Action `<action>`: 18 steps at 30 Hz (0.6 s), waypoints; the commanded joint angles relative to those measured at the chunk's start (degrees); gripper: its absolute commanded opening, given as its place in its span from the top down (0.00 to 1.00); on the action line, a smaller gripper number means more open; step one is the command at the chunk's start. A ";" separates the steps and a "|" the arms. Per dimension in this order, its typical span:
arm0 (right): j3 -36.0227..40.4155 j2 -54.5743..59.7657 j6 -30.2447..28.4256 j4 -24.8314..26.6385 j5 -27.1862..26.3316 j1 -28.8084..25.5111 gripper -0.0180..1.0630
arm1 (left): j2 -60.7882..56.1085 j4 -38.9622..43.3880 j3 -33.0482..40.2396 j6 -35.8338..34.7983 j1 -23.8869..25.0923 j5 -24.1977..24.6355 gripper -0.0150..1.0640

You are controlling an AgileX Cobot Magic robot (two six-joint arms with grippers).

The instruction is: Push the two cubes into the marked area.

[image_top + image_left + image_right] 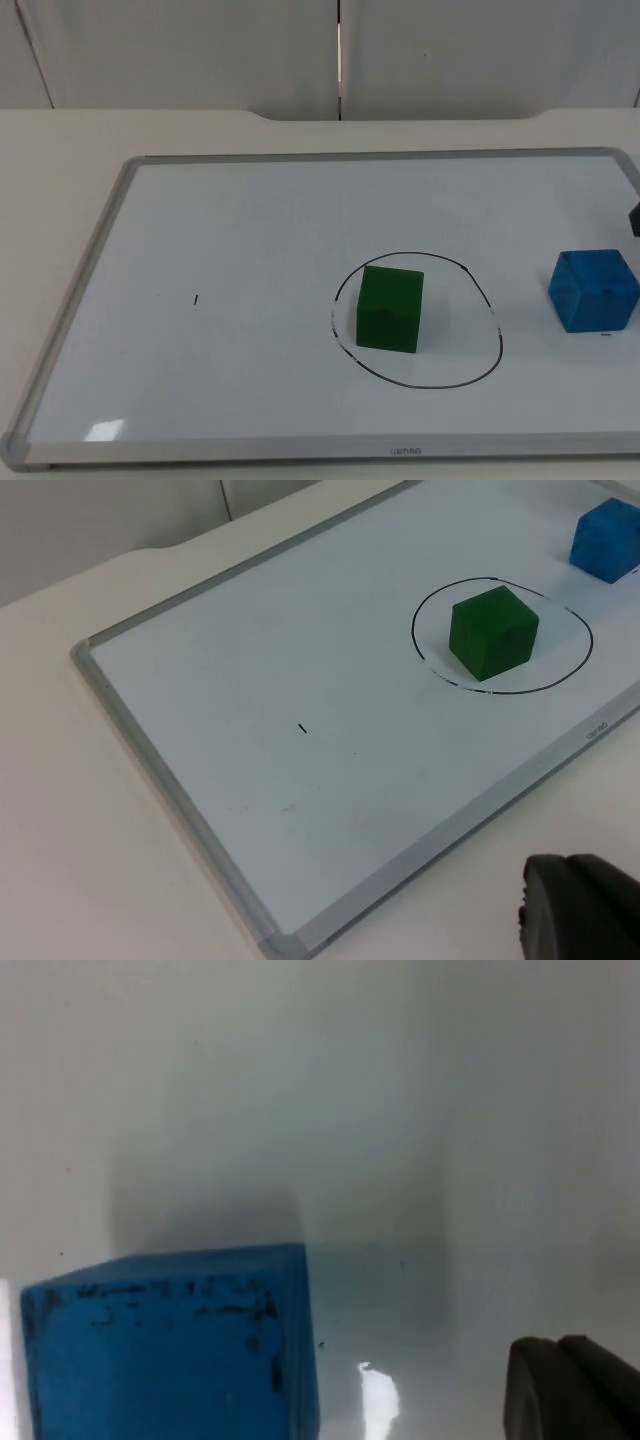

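A green cube [390, 308] stands inside the black drawn circle [487, 297] on the whiteboard; the left wrist view shows the same green cube [493, 633] within the circle [430, 605]. A blue cube [594, 290] sits on the board outside the circle, a short way to its right. My right gripper [634, 218] pokes in at the picture's right edge, just behind the blue cube, apart from it. In the right wrist view the blue cube [170, 1345] lies close beside the right gripper [570, 1390]. My left gripper [580, 910] waits off the board's near-left side, over the table.
The whiteboard has a raised grey frame [85, 270] all round and lies on the white table [50, 160]. A small black tick mark [196, 299] is on the board's left half. The grey partition wall [200, 50] closes the back.
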 commanded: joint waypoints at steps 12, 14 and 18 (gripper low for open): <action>-1.36 4.83 -2.04 0.11 -2.86 -0.21 0.98 | -0.22 0.06 0.22 -0.35 0.16 -0.14 0.99; -1.36 5.20 -2.04 0.24 -4.50 0.45 0.98 | -0.22 0.06 0.22 -0.35 0.16 -0.14 0.99; -1.36 5.20 -2.04 1.19 -6.00 1.05 0.98 | -0.22 0.06 0.22 -0.35 0.16 -0.14 0.99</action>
